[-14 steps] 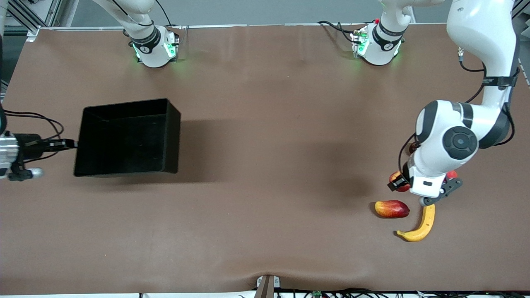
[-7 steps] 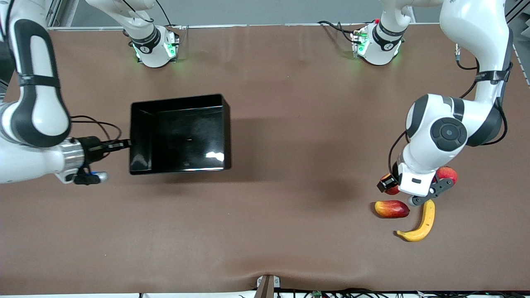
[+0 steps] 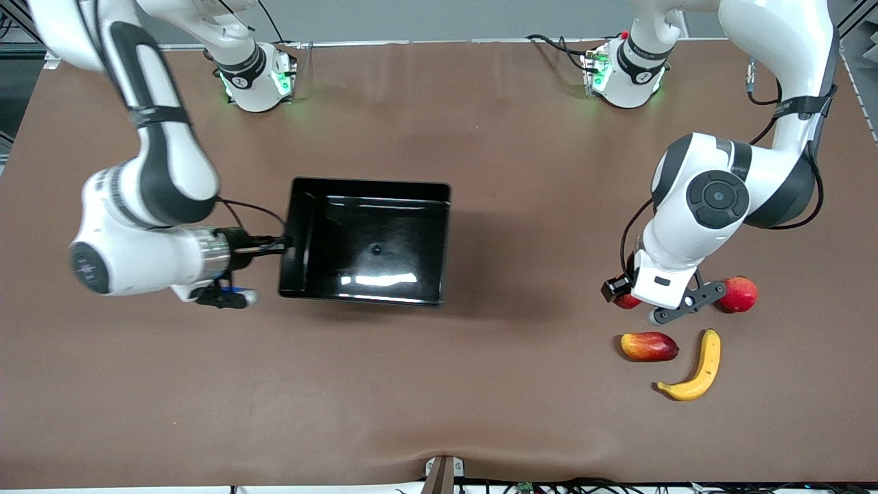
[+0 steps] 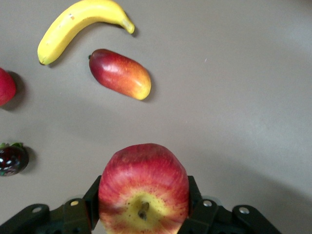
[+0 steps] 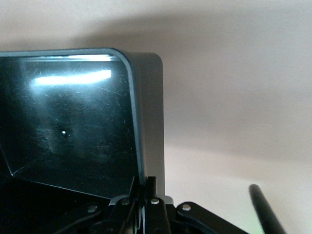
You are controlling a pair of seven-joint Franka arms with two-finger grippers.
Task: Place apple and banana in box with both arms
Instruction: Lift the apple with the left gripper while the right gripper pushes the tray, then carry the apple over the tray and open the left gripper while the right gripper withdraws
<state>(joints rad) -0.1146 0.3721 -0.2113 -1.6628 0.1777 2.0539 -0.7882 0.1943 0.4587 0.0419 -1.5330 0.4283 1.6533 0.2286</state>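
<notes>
My left gripper (image 3: 630, 299) is shut on the apple (image 3: 624, 302) and holds it over the table beside the other fruit. In the left wrist view the apple (image 4: 144, 187), red with a yellow stem dimple, sits between the fingers (image 4: 92, 200). The banana (image 3: 696, 367) lies on the table nearer the front camera and also shows in the left wrist view (image 4: 80, 22). My right gripper (image 3: 282, 243) is shut on the end wall of the black box (image 3: 439, 240), which is near the table's middle. In the right wrist view the fingers (image 5: 152, 187) pinch the box wall (image 5: 139, 146).
A red-yellow mango (image 3: 648, 346) lies beside the banana. A red-pink round fruit (image 3: 737, 293) lies at the left arm's end. A small dark fruit (image 4: 10, 158) shows in the left wrist view. The left arm's wrist hangs over this fruit cluster.
My right gripper has carried the box from the right arm's end toward the table's middle. My left gripper with the apple has shifted toward the box, uncovering the red-pink fruit.
</notes>
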